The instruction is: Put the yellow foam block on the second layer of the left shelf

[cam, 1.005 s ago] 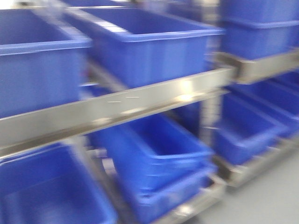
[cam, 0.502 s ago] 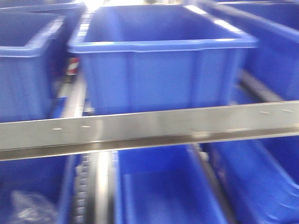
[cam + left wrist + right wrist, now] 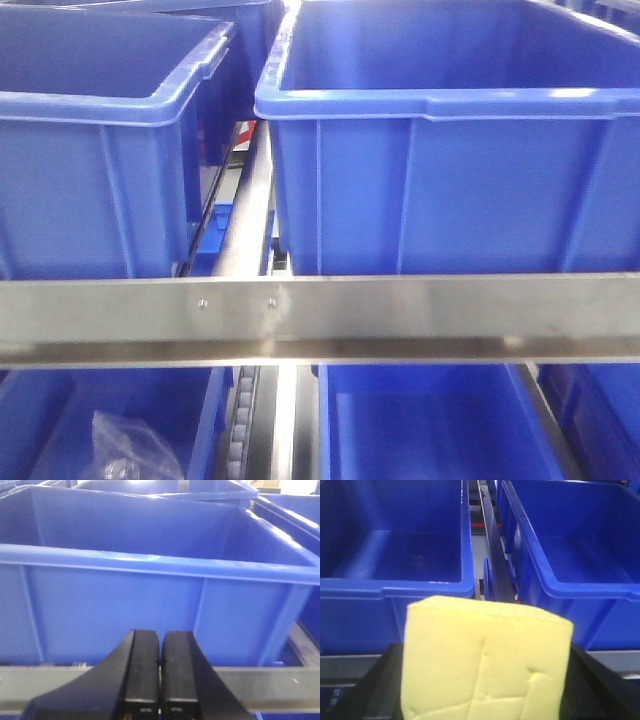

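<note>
The yellow foam block [image 3: 487, 655] is squeezed in the right gripper [image 3: 487, 692], its bottom cut off, near a blue bin [image 3: 395, 587]; the left gripper [image 3: 160, 665] is pressed together, holding nothing.

The front view faces the shelf rail [image 3: 400, 320] closely; both wrist views look forward, sharing that rail.

You're looking at the shelf [image 3: 400, 318]: a left bin [image 3: 90, 180] and a right bin [image 3: 450, 190] are sitting side by side above its rail, lower bins [image 3: 420, 430] sitting beneath.
</note>
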Controlling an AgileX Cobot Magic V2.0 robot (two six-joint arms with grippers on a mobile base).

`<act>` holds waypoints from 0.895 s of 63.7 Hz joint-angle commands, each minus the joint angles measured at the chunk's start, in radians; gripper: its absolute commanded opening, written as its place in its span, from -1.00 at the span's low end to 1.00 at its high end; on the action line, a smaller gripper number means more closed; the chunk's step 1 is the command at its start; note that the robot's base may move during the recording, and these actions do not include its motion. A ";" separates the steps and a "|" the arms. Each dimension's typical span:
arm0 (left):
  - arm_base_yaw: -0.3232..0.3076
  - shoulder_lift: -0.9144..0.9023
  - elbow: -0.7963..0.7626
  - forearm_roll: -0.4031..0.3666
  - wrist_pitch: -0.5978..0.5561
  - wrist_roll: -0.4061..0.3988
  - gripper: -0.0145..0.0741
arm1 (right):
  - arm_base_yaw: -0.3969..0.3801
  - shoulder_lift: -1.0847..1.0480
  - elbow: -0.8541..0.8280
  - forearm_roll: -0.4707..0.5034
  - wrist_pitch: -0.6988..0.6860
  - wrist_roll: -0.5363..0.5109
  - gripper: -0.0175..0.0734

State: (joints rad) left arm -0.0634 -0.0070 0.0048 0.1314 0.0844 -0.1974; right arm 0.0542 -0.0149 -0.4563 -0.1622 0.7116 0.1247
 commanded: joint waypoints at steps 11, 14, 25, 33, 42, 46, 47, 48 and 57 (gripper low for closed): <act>0.000 -0.011 0.028 -0.007 -0.084 -0.004 -0.36 | -0.006 -0.006 -0.029 -0.016 -0.087 -0.008 0.11; 0.000 -0.011 0.028 -0.007 -0.084 -0.004 -0.36 | -0.006 -0.006 -0.029 -0.016 -0.087 -0.008 0.11; 0.000 -0.011 0.028 -0.007 -0.084 -0.004 -0.36 | -0.006 -0.006 -0.029 -0.016 -0.087 -0.008 0.11; 0.000 -0.011 0.028 -0.007 -0.084 -0.004 -0.36 | -0.006 -0.006 -0.029 -0.016 -0.087 -0.008 0.11; 0.000 -0.011 0.028 -0.007 -0.084 -0.004 -0.36 | -0.006 -0.006 -0.029 -0.016 -0.087 -0.008 0.11; 0.000 -0.011 0.028 -0.007 -0.084 -0.004 -0.36 | -0.006 -0.006 -0.029 -0.016 -0.087 -0.008 0.11; 0.000 -0.011 0.028 -0.007 -0.084 -0.004 -0.36 | -0.006 -0.006 -0.029 -0.016 -0.087 -0.008 0.11; 0.000 -0.011 0.028 -0.007 -0.084 -0.004 -0.36 | -0.006 -0.006 -0.029 -0.016 -0.087 -0.008 0.11; 0.000 -0.011 0.028 -0.007 -0.084 -0.004 -0.36 | -0.006 -0.006 -0.029 -0.016 -0.087 -0.008 0.11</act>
State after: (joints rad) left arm -0.0634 -0.0070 0.0048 0.1314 0.0844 -0.1974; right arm 0.0542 -0.0149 -0.4563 -0.1622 0.7116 0.1247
